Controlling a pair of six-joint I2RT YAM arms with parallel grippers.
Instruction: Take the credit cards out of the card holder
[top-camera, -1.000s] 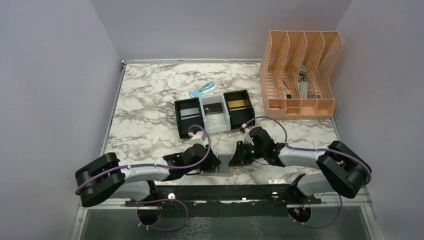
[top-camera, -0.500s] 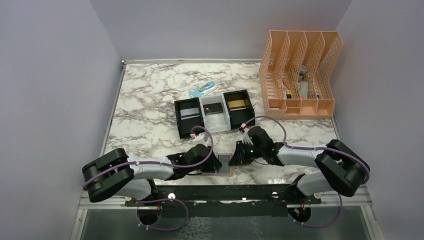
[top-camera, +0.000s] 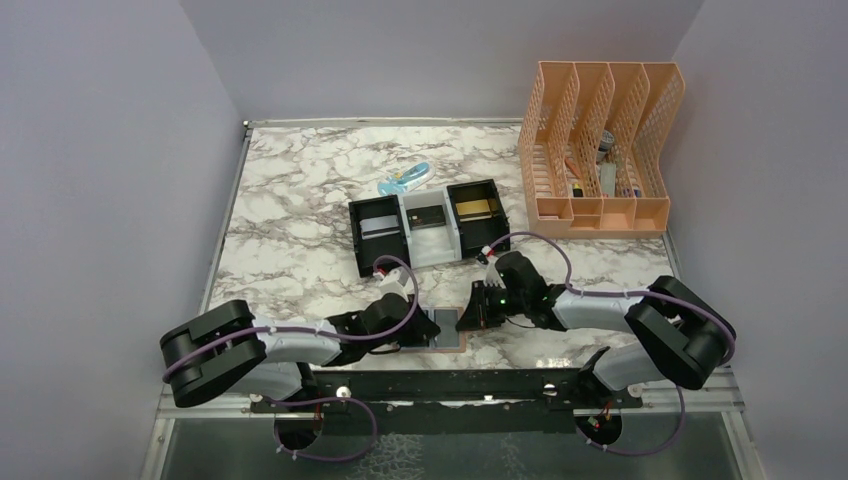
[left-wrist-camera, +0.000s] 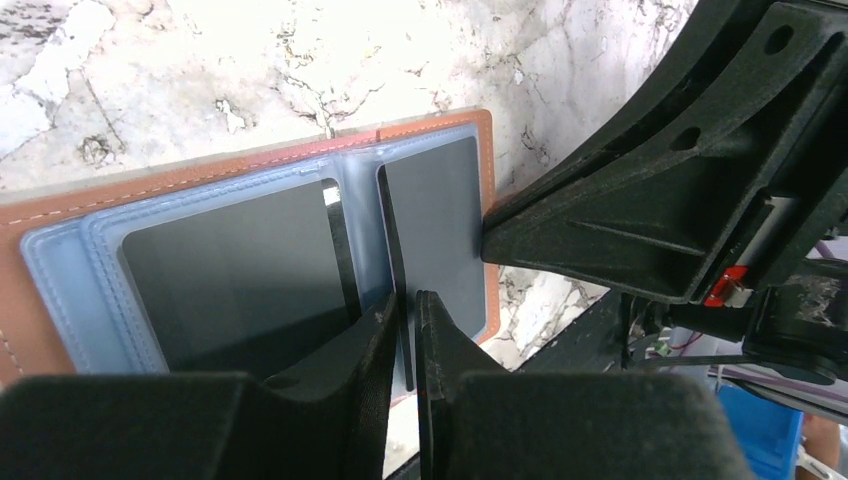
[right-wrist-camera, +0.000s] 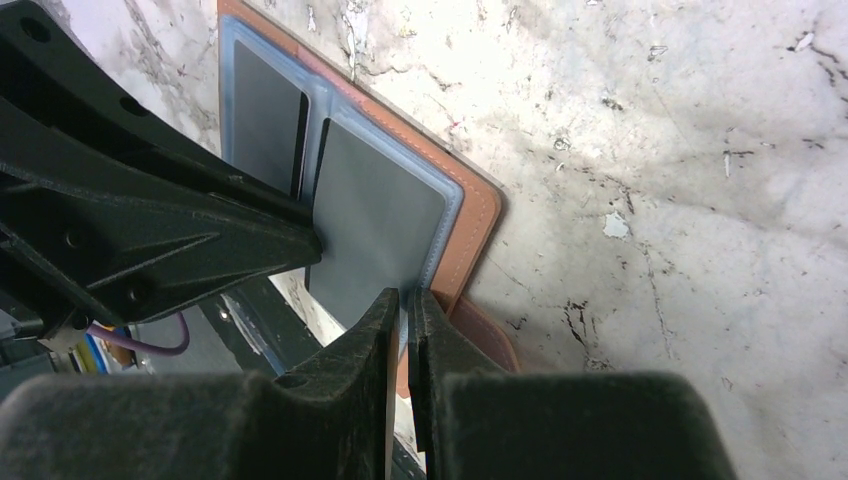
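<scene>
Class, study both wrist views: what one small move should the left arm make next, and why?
Probably draw the left gripper back, away from the pocket, sliding the dark card out. Its fingers look pinched on that card's raised edge, while the right gripper clamps the card holder by its outer edge, so the holder should stay put as the card comes free.

The left arm (top-camera: 290, 345) and the right arm (top-camera: 592, 312) are showing pale grey links between bulky black joint housings, each trailing a thin purple cable (top-camera: 414, 285). The fingers (left-wrist-camera: 345, 390) are looking matte black and wedge-shaped. A small red tab (left-wrist-camera: 728, 285) is showing on a black bracket with round holes.
</scene>
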